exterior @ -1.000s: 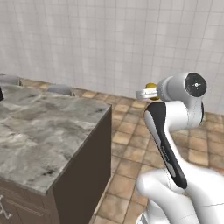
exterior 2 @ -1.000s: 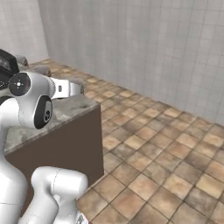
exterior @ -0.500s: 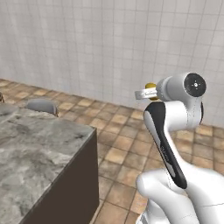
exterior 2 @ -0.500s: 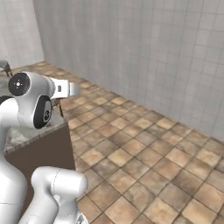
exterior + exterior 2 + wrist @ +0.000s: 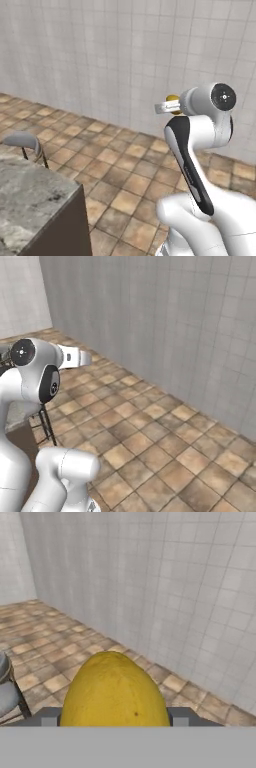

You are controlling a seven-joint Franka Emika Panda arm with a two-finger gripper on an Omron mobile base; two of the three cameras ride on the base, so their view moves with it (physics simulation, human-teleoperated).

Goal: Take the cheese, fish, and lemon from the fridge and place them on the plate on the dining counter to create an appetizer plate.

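We hold the lemon (image 5: 115, 689) in our pincer (image 5: 115, 717), whose two dark fingertips (image 5: 47, 716) press against it from either side, so the jaws are pinching the fruit and not standing free. In the hand view the lemon rises just ahead of the pincer as a large smooth yellow dome with a small dark speck low on its skin. In the left base view we see a little of that lemon (image 5: 173, 98) as a yellow-orange bump right at the pincer (image 5: 167, 106), at the far end of our white arm, which is raised high above the floor (image 5: 125, 170). Well beyond the pincer stands a pale tiled wall (image 5: 165, 577), and below and ahead of it runs the brown tiled floor up to the foot of that wall. Far below the pincer and off to its left in the left base view lies the corner of the counter (image 5: 30, 192), a grey marbled stone top on a dark brown base, and just past that corner stands a stool (image 5: 21, 140) with a grey seat on thin dark legs. In the right base view our arm (image 5: 37, 373) reaches out toward the wall, and thin dark stool legs (image 5: 46, 426) show beneath it.
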